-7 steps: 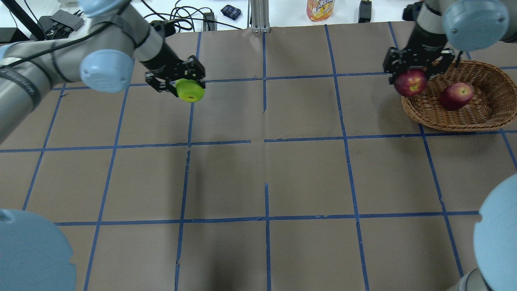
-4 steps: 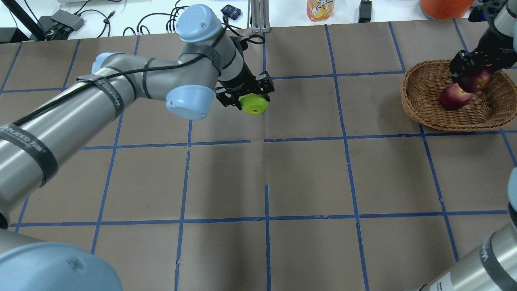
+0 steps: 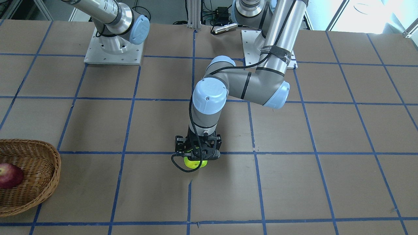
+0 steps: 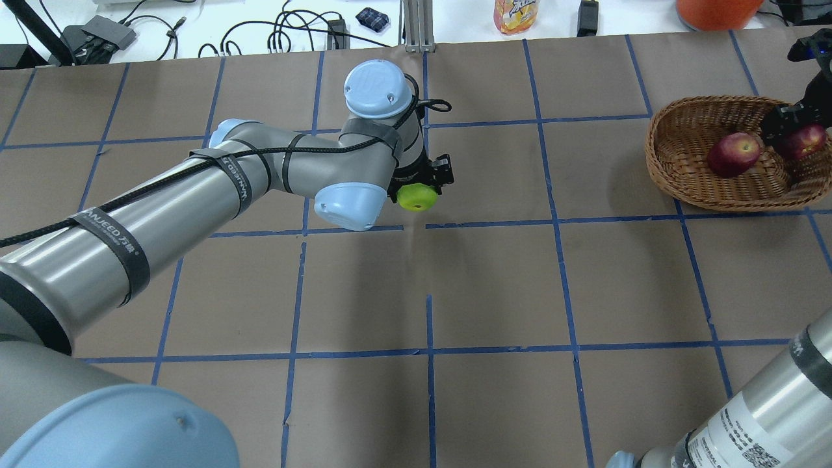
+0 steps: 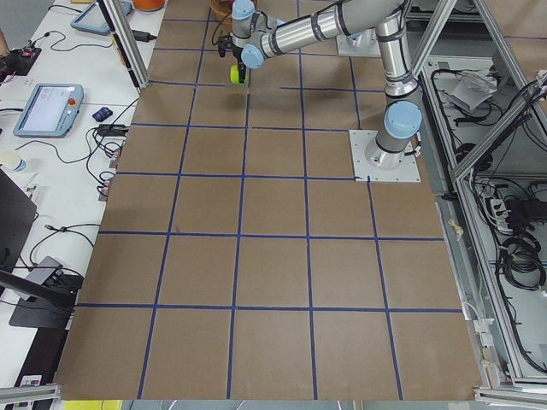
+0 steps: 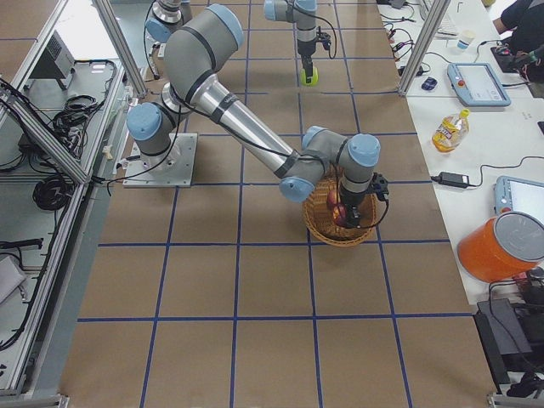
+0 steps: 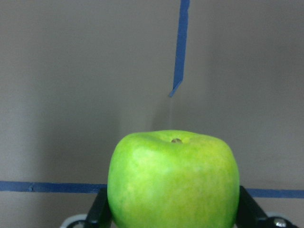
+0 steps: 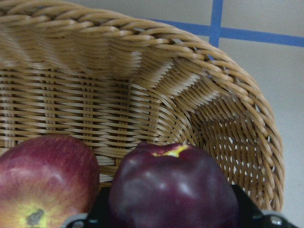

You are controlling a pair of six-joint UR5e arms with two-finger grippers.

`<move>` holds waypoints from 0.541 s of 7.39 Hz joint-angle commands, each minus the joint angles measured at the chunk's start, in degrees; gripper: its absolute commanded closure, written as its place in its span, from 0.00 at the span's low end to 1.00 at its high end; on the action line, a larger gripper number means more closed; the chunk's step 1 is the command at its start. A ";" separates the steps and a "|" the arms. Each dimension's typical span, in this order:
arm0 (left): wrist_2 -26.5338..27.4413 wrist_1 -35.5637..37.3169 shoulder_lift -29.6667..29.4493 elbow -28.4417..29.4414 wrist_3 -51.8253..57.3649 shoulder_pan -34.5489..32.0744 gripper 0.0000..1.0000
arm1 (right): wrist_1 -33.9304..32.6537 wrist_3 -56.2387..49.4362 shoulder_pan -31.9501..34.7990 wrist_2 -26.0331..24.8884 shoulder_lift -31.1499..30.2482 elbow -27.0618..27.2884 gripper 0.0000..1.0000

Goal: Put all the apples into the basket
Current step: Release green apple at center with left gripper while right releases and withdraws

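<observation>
My left gripper (image 4: 422,187) is shut on the yellow-green apple (image 4: 416,197) and holds it above the table's middle, near a blue tape crossing. The apple fills the left wrist view (image 7: 173,180) between the fingers (image 7: 99,213). It also shows in the front view (image 3: 195,162). The wicker basket (image 4: 676,182) stands at the far right. The red apple (image 4: 733,154) lies in it. My right gripper (image 4: 796,133) is shut on the maroon apple (image 4: 806,140) inside the basket's right part. In the right wrist view the maroon apple (image 8: 173,190) is beside the red apple (image 8: 45,180).
Brown paper with blue tape squares covers the table. Beyond the far edge are a juice bottle (image 4: 515,14), an orange bucket (image 4: 715,10), cables (image 4: 292,32) and an aluminium post (image 4: 416,26). The left arm (image 4: 195,195) stretches across the left half.
My left arm has carried the green apple rightward, from the left side to the table's middle. My right gripper has moved the maroon apple from the basket's left rim into its right part.
</observation>
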 commanded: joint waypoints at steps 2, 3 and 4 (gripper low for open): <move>-0.33 2.19 2.64 -2.68 0.33 -0.18 0.00 | 1.40 -0.25 -0.79 -0.16 0.20 -0.49 0.00; -0.85 1.31 3.88 -3.30 0.86 0.95 0.00 | 1.93 -0.24 -0.80 -0.17 -0.06 -0.75 0.00; -3.55 -2.01 6.67 -2.61 0.95 4.10 0.00 | 5.41 -0.24 -0.71 0.01 -1.98 -1.19 0.00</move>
